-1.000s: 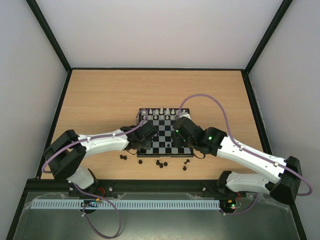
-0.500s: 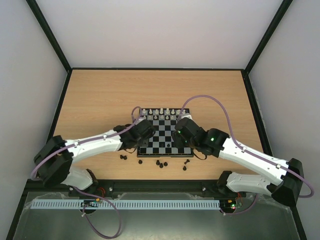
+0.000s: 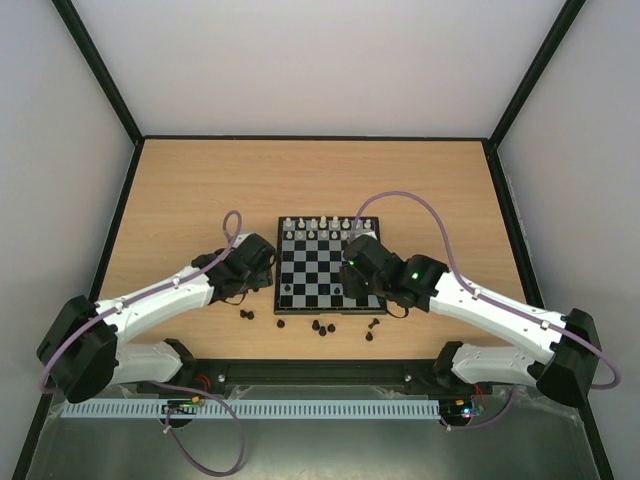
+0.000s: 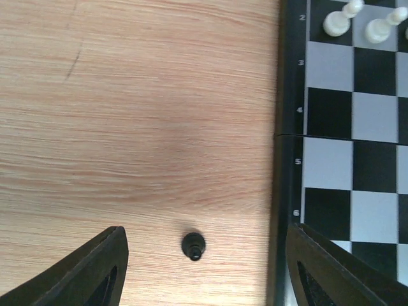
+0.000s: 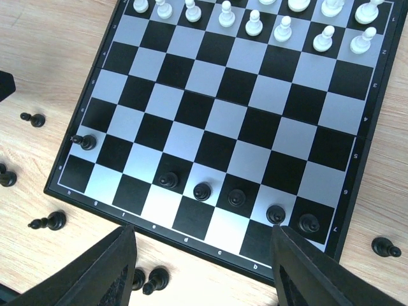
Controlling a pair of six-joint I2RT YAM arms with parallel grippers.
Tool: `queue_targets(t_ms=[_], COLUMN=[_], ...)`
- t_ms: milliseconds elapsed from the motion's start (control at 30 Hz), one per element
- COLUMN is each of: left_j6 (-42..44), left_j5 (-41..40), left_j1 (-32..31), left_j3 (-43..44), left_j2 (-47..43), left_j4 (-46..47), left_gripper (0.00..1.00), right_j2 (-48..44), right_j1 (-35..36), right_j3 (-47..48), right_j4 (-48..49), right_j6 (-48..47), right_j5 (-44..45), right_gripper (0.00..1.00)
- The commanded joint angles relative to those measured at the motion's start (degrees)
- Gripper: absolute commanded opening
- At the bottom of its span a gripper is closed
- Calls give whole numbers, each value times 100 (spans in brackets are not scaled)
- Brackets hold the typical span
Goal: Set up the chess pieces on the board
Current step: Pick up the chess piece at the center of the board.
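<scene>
The board lies mid-table, with white pieces along its far rows. Several black pawns stand on its second-nearest row, and one black piece leans near its left edge. My left gripper is open over the table left of the board. A lone black pawn sits on the wood between its fingers, untouched, and the gripper is empty. My right gripper hovers over the board's near rows. In its wrist view it is open and empty above the pawn row.
Loose black pieces lie on the wood in front of the board's near edge, with more to its left and right. The board's black border runs just right of the left fingers.
My left gripper has moved left, off the board's left side and onto the bare wood beside it. My right gripper has shifted only slightly over the board.
</scene>
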Motion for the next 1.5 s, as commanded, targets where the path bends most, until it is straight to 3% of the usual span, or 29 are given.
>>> queue_targets(t_ms=[0, 467, 700, 900, 1067, 1233, 1467], left_j6=[15, 216, 223, 203, 243, 301, 275], left_j5=[58, 380, 525, 519, 530, 516, 200], left_j1=[154, 230, 268, 269, 268, 268, -205], left_j3=[-185, -343, -544, -623, -609, -558, 228], left_j2=[-99, 708, 895, 769, 777, 825, 381], left_j4=[70, 693, 803, 718, 728, 700, -110], left_gripper=[71, 68, 40, 30, 13, 3, 2], right_j2=[49, -116, -83, 10, 83, 118, 15], right_j1=[-21, -27, -27, -26, -27, -24, -29], right_j3=[100, -127, -133, -107, -99, -87, -30], right_j4=[-30, 44, 16, 56, 75, 61, -51], right_j6=[-31, 143, 106, 75, 61, 56, 63], right_j5=[-71, -129, -117, -123, -131, -124, -27], right_gripper=[59, 59, 58, 58, 58, 58, 58])
